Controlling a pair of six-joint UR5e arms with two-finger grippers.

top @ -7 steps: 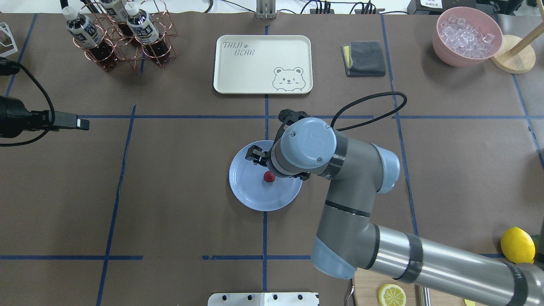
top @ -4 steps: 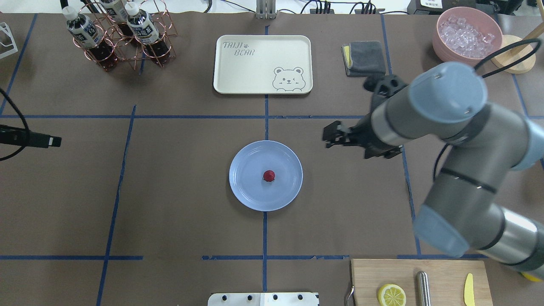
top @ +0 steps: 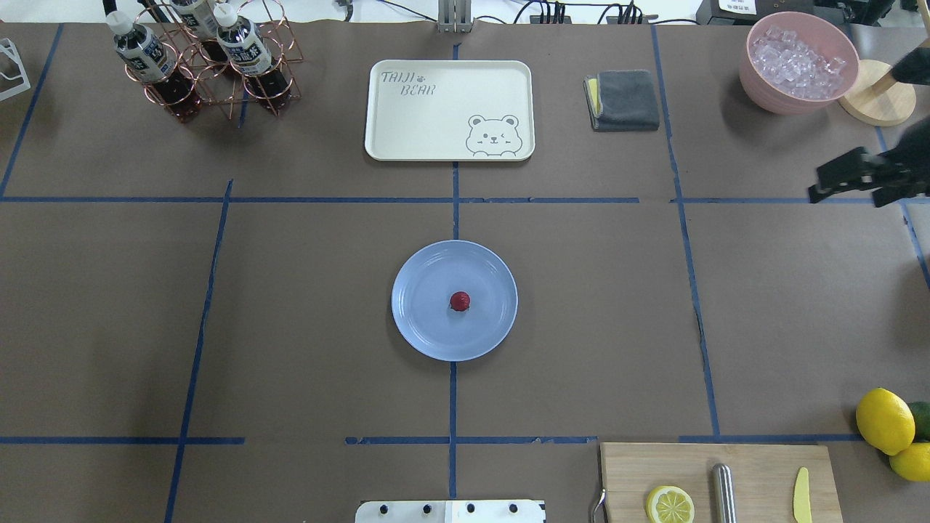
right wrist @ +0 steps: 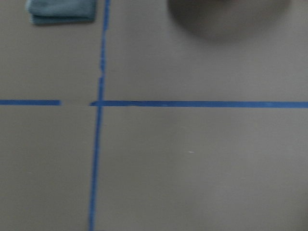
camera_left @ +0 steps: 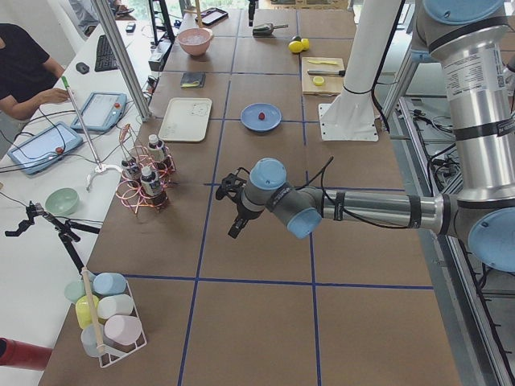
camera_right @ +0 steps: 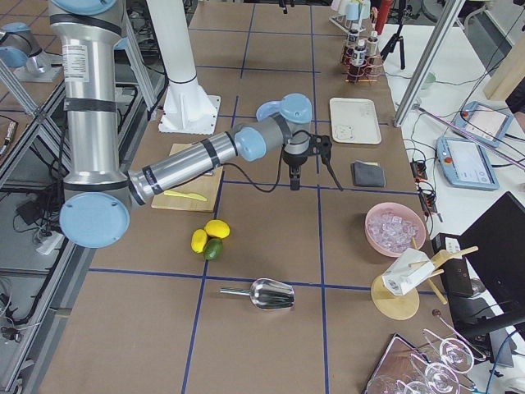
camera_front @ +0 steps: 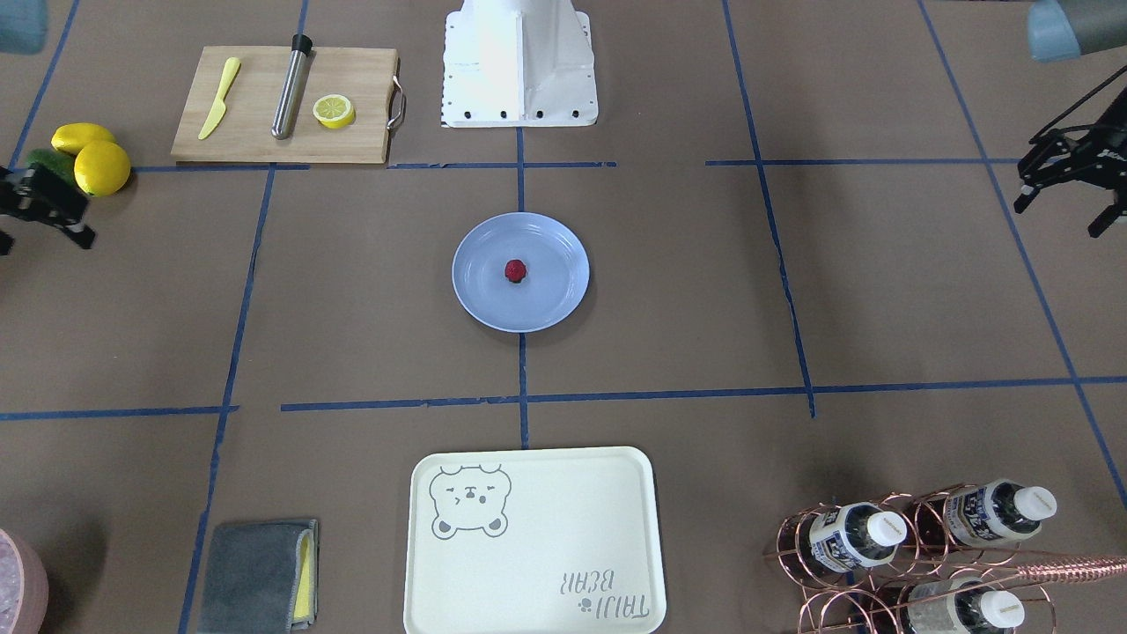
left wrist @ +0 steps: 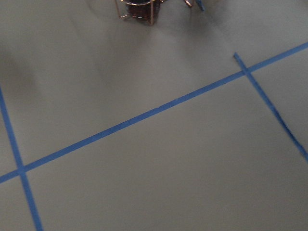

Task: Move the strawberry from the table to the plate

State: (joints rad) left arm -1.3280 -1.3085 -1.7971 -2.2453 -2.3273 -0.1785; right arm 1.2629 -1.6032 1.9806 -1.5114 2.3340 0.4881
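Note:
The small dark-red strawberry (top: 459, 301) (camera_front: 515, 271) lies near the middle of the round light-blue plate (top: 425, 327) (camera_front: 555, 304), which rests on the brown paper table (top: 290, 327) at its centre. Nothing touches berry or plate. My right gripper (top: 843, 185) (camera_front: 48, 233) (camera_right: 316, 185) hangs open and empty far off at the table's right side. Far from the plate on the other side, my left gripper (camera_front: 1057, 220) (camera_left: 225, 211) is also open and empty. It is outside the overhead view. Both wrist views show mostly bare table and blue tape.
A cream bear tray (top: 449, 109) and a grey cloth (top: 623, 99) lie beyond the plate. A copper rack of bottles (top: 207, 62) stands far left, a pink bowl of ice (top: 798, 62) far right. Near right: a cutting board (top: 719, 483) with a lemon half (top: 669, 504), and whole lemons (top: 883, 419).
My right arm has pulled away from over the plate to the table's right edge, gripper open. The strawberry stays on the plate. My left arm has left the overhead view.

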